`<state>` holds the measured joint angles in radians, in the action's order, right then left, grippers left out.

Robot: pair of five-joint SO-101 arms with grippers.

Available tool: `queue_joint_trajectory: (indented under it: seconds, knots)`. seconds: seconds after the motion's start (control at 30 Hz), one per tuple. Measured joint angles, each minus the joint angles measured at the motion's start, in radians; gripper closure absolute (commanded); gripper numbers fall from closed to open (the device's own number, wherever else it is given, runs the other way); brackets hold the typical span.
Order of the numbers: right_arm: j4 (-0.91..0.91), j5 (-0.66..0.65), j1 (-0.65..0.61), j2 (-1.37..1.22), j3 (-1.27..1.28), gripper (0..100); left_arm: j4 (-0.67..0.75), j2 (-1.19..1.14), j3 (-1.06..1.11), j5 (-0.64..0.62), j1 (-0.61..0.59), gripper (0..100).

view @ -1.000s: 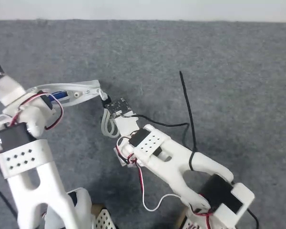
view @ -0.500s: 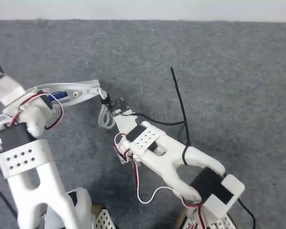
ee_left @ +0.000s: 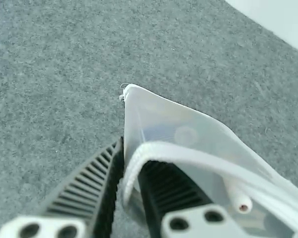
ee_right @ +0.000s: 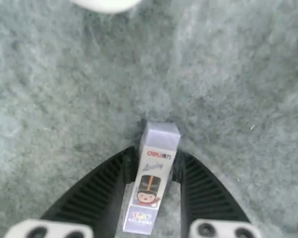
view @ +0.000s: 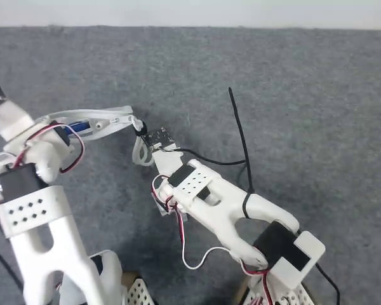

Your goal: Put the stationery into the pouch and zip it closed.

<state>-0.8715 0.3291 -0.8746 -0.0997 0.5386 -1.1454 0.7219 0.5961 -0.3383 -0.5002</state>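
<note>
My left gripper (ee_left: 129,159) is clamped on the pouch (ee_left: 188,134) rim, with a blue thing (view: 80,126) inside. My right gripper (ee_right: 156,154) is part open around a small box (ee_right: 151,188) near the pouch.

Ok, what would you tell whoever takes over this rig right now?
Left gripper: shut on the zip edge of the translucent white plastic pouch, holding it up over the grey felt table.
Right gripper: part open around the small pale lilac box with a cartoon figure, close to the pouch's end.
Done: pouch grasped.
Left: put the box into the pouch, then zip it closed.
</note>
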Motion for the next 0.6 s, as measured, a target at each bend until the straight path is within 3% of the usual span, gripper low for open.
queue_joint_trajectory:
  seconds: [0.13, 0.37, 0.6]
  knots:
    - [0.000, 0.000, 0.000, 0.000, 0.000, 99.8, 0.000, 0.000, 0.002, 0.000, 0.000, 99]
    - [-0.012, 0.000, 0.006, 0.028, 0.000, 99.1, 0.000, 0.002, 0.011, 0.000, -0.003, 99]
    - [-0.069, 0.000, 0.006, 0.276, 0.049, 99.1, 0.000, 0.002, 0.011, 0.000, -0.003, 99]
